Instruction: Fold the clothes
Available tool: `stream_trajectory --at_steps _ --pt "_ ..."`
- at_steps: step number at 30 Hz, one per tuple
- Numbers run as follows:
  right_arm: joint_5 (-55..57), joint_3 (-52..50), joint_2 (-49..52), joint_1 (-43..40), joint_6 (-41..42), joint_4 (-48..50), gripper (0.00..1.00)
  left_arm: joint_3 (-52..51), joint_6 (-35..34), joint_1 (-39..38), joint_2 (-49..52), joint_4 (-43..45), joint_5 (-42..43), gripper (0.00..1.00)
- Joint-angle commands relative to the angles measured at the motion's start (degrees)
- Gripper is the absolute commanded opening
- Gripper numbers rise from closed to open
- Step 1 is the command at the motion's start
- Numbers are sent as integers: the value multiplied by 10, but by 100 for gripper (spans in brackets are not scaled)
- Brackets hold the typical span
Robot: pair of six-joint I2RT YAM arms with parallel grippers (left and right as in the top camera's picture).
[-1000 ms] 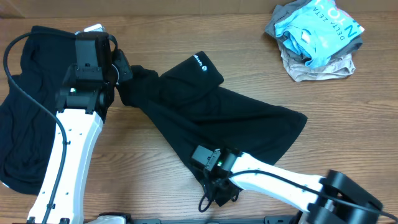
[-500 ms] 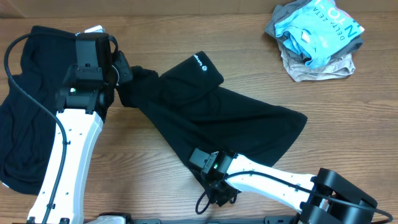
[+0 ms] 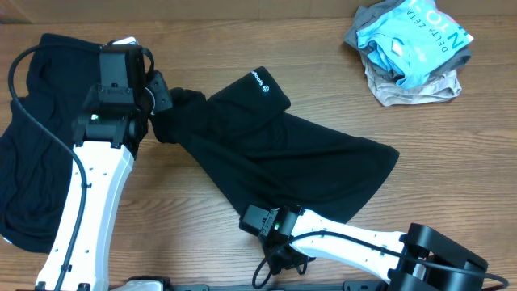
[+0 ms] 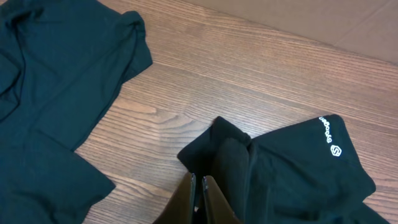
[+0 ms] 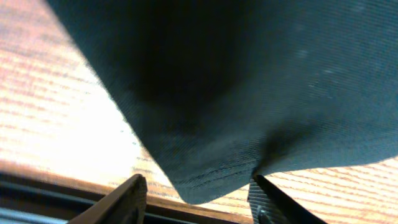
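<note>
Right wrist: shirt (image 5: pixel 249 93) corner between tool's (image 5: pixel 198 191) fingers.

I see the worktop (image 3: pixel 323 48) straight down from overhead; both wrist cameras sit close, sharing the black shirt (image 3: pixel 283 153).

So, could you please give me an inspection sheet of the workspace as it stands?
Surface: wooden table.
Job's things: middle black shirt crumpled at centre; left black shirt partly under the left arm; light blue and beige pile far right.
Clutter: nothing seen.
Grippers: left tool shut on the middle shirt's bunched end; right tool open around its near hem.
Cables: black cable along left arm; loop behind right tool.
Surroundings: nothing seen.
</note>
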Motion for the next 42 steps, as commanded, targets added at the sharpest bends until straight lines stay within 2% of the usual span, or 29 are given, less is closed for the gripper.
stream_trajectory --at_steps 1,7,11,16,24,36,39,41,42 --pt "29 -5 1 3 71 2 52 5 13 -4 2 0 -3 6" --pt "38 -5 1 3 90 0 45 5 13 -4 2 0 -3 6" --pt "36 -5 1 3 89 0 46 5 13 -4 2 -1 -3 7" --pt "22 -5 1 3 66 4 52 5 13 -4 2 -7 -3 7" --pt "6 -5 1 3 13 24 49 5 13 -4 2 -16 -3 7" --pt "1 -25 1 3 11 34 49 5 13 -4 2 -19 -3 7" --pt "-2 -28 1 2 11 37 45 5 13 -4 2 -19 -3 7" --pt "-2 -28 1 2 11 39 39 5 13 -4 2 -19 -3 7" --pt "-2 -28 1 2 11 39 32 5 13 -4 2 -19 -3 7"
